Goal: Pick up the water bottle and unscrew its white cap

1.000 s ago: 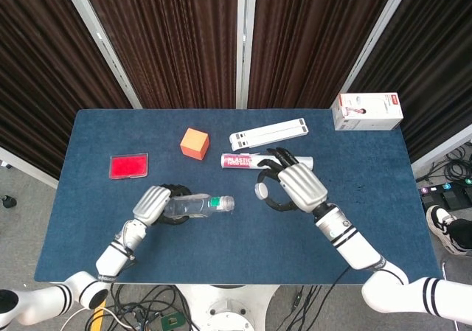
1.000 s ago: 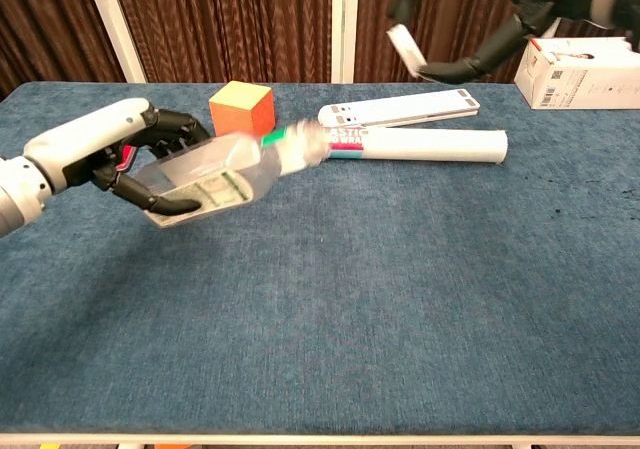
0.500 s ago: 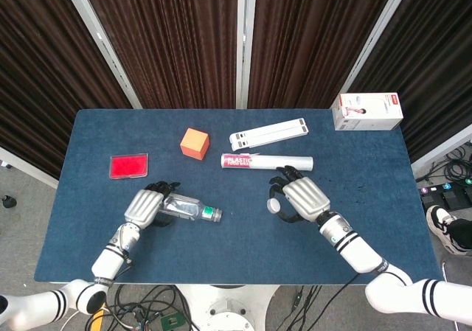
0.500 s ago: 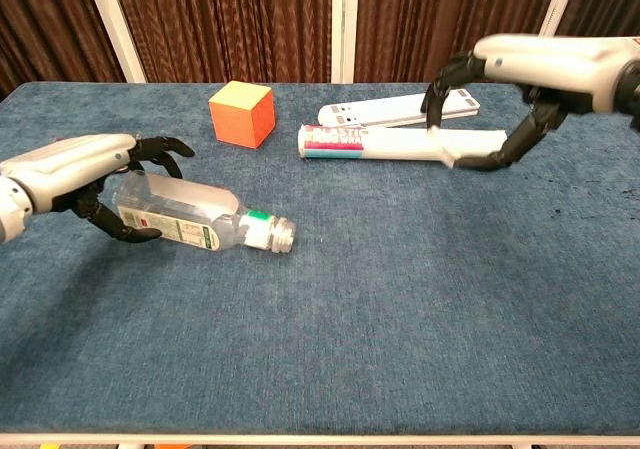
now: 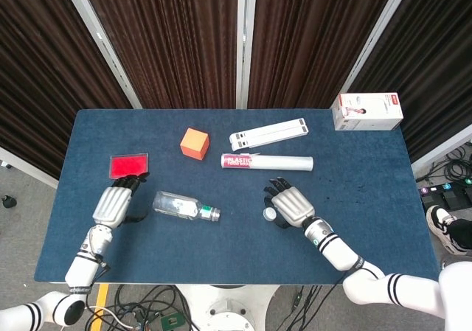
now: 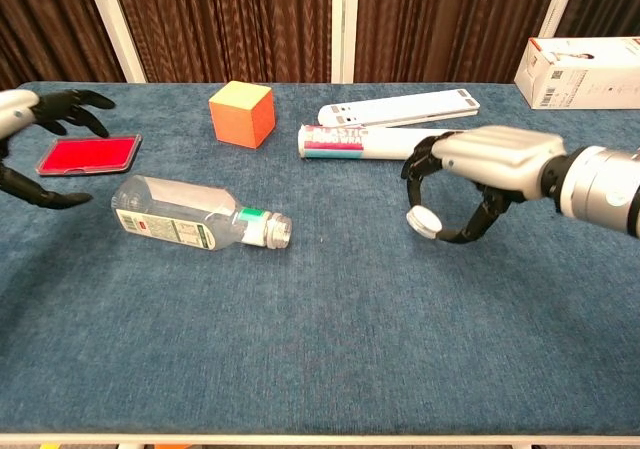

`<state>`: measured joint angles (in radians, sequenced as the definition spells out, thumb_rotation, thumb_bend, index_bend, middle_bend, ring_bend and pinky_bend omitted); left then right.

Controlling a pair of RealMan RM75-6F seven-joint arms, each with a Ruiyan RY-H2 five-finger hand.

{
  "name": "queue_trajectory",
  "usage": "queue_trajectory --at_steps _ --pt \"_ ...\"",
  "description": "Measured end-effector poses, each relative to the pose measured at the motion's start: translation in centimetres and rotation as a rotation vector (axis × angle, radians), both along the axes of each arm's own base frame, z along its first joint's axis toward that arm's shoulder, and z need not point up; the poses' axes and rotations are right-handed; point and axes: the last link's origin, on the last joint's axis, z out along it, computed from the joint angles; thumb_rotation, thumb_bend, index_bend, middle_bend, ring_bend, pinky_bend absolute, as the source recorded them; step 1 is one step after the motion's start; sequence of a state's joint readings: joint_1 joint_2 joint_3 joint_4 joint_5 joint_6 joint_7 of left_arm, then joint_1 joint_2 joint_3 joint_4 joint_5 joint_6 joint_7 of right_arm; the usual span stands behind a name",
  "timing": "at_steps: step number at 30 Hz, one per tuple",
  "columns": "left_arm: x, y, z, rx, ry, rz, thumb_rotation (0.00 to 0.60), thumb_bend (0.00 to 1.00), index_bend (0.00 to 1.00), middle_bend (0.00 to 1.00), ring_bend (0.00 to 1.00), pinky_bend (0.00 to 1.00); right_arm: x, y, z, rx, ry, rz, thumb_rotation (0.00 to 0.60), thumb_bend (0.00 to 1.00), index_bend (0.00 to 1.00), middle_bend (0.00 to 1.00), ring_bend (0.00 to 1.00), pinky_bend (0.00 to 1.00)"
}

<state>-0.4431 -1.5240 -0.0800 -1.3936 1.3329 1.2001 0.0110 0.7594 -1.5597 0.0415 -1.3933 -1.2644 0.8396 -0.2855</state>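
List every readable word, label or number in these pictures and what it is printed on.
"PLASTIC": on the white roll, beside its red band; the smaller line beneath is too blurred to read.
Water bottle label: print too small to read.
White box at the far right corner: red mark and small print, unreadable.
Flat white pack: its marks are unreadable.
Orange cube and red card: no text.

Orange cube [image 5: 194,143], red card [image 5: 129,166], plastic-wrap roll [image 5: 267,161], white folded stand, perhaps [image 5: 268,133], white carton [image 5: 366,111].
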Motion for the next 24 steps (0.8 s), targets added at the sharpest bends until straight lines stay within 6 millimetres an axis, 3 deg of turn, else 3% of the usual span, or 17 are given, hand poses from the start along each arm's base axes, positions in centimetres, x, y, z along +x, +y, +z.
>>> queue_trajectory --at_steps 4,8,11,16,24 --pt "-0.7 0.0 0.8 0.013 0.008 0.026 0.600 0.21 0.11 0.21 0.13 0.18 -0.5 0.1 -0.4 -0.010 0.030 0.008 0.600 0.30 0.16 0.11 0.00 0.00" --pt "-1.9 0.0 2.2 0.033 0.041 0.070 0.600 0.21 0.11 0.21 0.13 0.17 -1.1 -0.2 1.1 -0.059 0.013 -0.014 0.600 0.31 0.05 0.09 0.00 0.00" --pt "-3.2 -0.3 3.9 0.079 0.056 0.107 0.600 0.21 0.11 0.22 0.13 0.17 -1.9 -0.4 3.4 -0.126 -0.028 -0.045 0.600 0.31 0.05 0.09 0.00 0.00" --pt "-6.2 -1.9 7.1 0.184 0.076 0.181 0.600 0.21 0.13 0.22 0.13 0.14 -4.6 0.2 9.7 -0.285 -0.123 -0.125 0.600 0.31 0.05 0.08 0.00 0.00" --pt "-9.8 -6.1 11.1 0.312 0.138 0.225 0.600 0.21 0.15 0.22 0.13 0.12 -9.1 5.5 17.7 -0.483 -0.291 -0.212 0.600 0.33 0.04 0.07 0.00 0.00"
